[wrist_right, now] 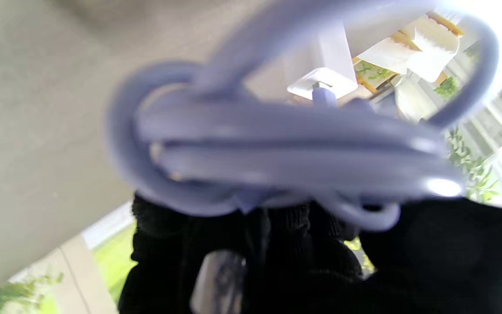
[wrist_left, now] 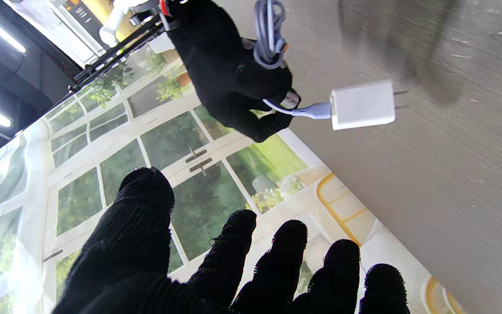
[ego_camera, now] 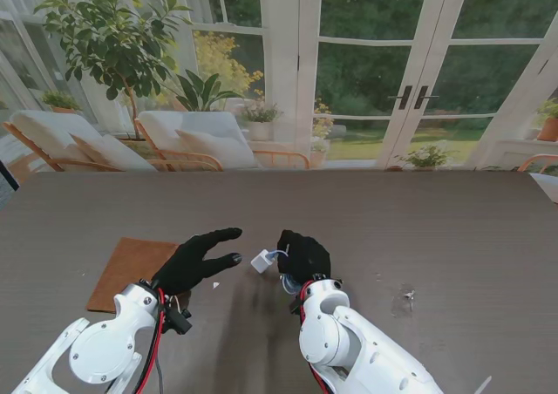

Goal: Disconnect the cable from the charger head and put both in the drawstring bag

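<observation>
My right hand (ego_camera: 304, 256) is shut on the coiled lavender cable (wrist_left: 269, 41), whose bundle (wrist_right: 286, 148) fills the right wrist view. The cable's plug still sits in the white charger head (ego_camera: 262, 261), which hangs off the hand's left side just above the table; its prongs point away from the hand (wrist_left: 363, 104). My left hand (ego_camera: 197, 259) is open with fingers spread, a little to the left of the charger head and apart from it. A flat brown piece (ego_camera: 131, 270), perhaps the drawstring bag, lies on the table left of the left hand.
The dark wood-grain table (ego_camera: 418, 228) stretches wide around both hands. A small pale scrap (ego_camera: 406, 298) lies to the right of my right arm. Glass doors, lounge chairs and plants stand beyond the far edge.
</observation>
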You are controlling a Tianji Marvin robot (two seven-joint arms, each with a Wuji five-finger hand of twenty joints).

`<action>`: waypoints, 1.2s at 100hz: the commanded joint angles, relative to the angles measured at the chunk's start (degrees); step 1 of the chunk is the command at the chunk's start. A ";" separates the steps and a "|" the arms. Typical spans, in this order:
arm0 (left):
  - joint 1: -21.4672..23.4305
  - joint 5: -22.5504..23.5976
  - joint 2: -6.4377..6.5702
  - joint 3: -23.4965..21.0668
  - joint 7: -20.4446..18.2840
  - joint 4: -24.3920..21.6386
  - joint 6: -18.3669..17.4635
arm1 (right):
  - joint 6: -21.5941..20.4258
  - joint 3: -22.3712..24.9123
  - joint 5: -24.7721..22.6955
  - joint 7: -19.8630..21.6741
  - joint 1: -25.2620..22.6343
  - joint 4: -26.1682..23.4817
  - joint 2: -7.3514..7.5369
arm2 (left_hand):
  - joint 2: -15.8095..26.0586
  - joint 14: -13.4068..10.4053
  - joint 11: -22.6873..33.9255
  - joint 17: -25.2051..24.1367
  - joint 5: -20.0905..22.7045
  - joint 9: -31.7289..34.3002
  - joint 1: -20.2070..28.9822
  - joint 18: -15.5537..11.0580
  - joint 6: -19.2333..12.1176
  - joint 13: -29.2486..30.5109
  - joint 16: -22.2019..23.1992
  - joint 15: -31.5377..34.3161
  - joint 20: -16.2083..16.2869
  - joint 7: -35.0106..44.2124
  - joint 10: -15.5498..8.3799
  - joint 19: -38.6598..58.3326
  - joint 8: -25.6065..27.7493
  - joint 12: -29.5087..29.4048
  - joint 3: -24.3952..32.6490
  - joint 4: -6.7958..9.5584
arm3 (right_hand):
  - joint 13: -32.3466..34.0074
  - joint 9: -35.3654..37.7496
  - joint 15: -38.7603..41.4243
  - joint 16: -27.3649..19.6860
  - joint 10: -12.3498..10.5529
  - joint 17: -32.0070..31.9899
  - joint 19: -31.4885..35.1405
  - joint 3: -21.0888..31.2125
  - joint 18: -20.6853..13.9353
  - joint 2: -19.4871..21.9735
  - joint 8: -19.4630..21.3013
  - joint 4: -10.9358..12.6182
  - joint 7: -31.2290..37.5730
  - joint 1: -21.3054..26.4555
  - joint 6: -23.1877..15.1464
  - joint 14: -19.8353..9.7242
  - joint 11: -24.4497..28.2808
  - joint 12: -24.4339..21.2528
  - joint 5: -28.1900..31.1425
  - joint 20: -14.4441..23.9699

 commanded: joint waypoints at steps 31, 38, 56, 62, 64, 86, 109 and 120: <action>-2.99 0.17 -0.29 1.30 -0.77 4.11 0.03 | -3.61 1.45 -10.42 3.94 0.86 -7.82 4.24 | 0.84 -0.84 -0.20 -0.87 0.01 -1.07 1.24 -2.28 0.63 -0.53 -0.22 -0.53 0.63 -0.75 -0.33 0.04 -0.16 0.08 -0.98 1.14 | 1.48 4.94 3.68 1.34 5.04 28.57 3.95 4.05 -3.65 -0.80 5.50 0.25 7.63 2.30 -7.26 -11.44 2.34 1.68 4.19 3.15; -4.12 0.49 -0.28 1.90 -0.85 5.06 0.03 | -4.26 2.16 -12.12 4.58 0.65 -9.43 4.92 | 0.19 -1.02 -0.28 -0.92 -1.03 -1.50 1.16 -2.46 0.97 -0.65 -0.20 -0.55 0.65 -1.24 -0.55 0.05 -0.37 0.08 -0.65 1.16 | 1.48 4.93 3.66 1.38 5.02 28.57 3.96 3.95 -3.70 -0.69 5.53 0.25 7.64 2.28 -7.26 -11.50 2.34 1.72 4.07 3.17; -7.26 2.55 -0.18 3.46 -0.78 7.46 -0.56 | -6.06 3.91 -15.88 5.71 -0.03 -12.97 6.28 | -3.43 -1.27 -0.45 -0.98 -5.22 -2.83 -3.43 -2.88 2.32 -0.99 -0.02 -0.62 0.87 -2.96 -1.36 0.08 -2.11 0.10 8.54 0.05 | 1.50 4.81 3.59 1.51 4.84 28.55 3.84 3.61 -3.89 -0.41 5.59 0.32 7.68 2.30 -7.40 -11.66 2.28 1.81 3.86 3.15; -8.30 3.47 -0.17 3.92 -0.63 8.17 -0.81 | -6.72 4.41 -16.86 5.69 -0.34 -13.91 6.58 | -4.25 -1.55 -0.55 -1.00 -6.95 -3.46 -3.68 -2.98 2.57 -1.20 -0.02 -0.65 0.90 -3.70 -1.73 0.10 -2.47 0.10 8.99 0.06 | 1.50 4.79 3.57 1.56 4.77 28.58 3.85 3.55 -4.02 -0.34 5.60 0.34 7.71 2.28 -7.41 -11.78 2.29 1.85 3.78 3.16; -8.63 3.82 -0.16 4.05 -0.54 8.39 -0.93 | -6.98 4.55 -17.16 5.66 -0.42 -14.15 6.66 | -4.91 -1.59 -0.40 -1.05 -7.71 -3.86 -4.81 -3.05 2.51 -1.33 0.04 -0.57 1.00 -3.90 -1.93 0.17 -2.98 0.20 10.99 -0.05 | 1.51 4.79 3.57 1.58 4.77 28.58 3.86 3.55 -4.04 -0.31 5.60 0.35 7.72 2.28 -7.41 -11.80 2.29 1.86 3.76 3.17; -12.31 6.82 -0.15 5.59 0.41 10.80 -2.69 | -9.70 5.71 -20.09 5.20 -1.11 -16.57 7.43 | -6.86 -2.26 -0.87 -1.19 -11.93 -6.35 -6.65 -3.42 1.70 -1.97 0.04 -0.70 1.13 -5.06 -3.11 0.19 -3.94 0.12 13.70 -0.58 | 1.52 4.75 3.57 1.73 4.50 28.63 3.95 3.33 -4.50 0.00 5.60 0.32 7.79 2.04 -7.57 -12.13 2.36 1.95 3.42 3.22; -16.12 5.60 -0.40 7.98 0.72 14.22 -6.50 | -11.24 6.45 -21.08 5.83 -1.21 -18.19 7.84 | -7.95 -2.45 -0.75 -0.77 -13.24 -6.78 -7.48 -3.28 -6.60 -2.03 0.03 -0.68 1.49 -4.72 -4.73 0.56 -3.91 0.21 14.73 -0.93 | 1.53 4.62 3.51 1.83 4.44 28.64 3.97 2.98 -4.77 0.42 5.55 0.36 7.86 1.97 -7.72 -12.26 2.35 1.97 3.04 3.25; -17.48 4.85 -0.47 9.10 0.55 15.56 -7.96 | -11.51 6.42 -21.19 6.08 -0.87 -18.19 7.89 | -8.48 -2.53 -0.65 -0.65 -12.93 -6.44 -7.70 -3.29 -8.82 -1.78 0.05 -0.55 1.59 -4.38 -5.04 0.64 -3.82 0.30 14.91 -1.05 | 1.53 4.48 3.50 1.87 4.39 28.59 3.90 2.76 -4.78 0.53 5.53 0.42 7.90 1.97 -7.84 -12.26 2.33 1.99 2.90 3.22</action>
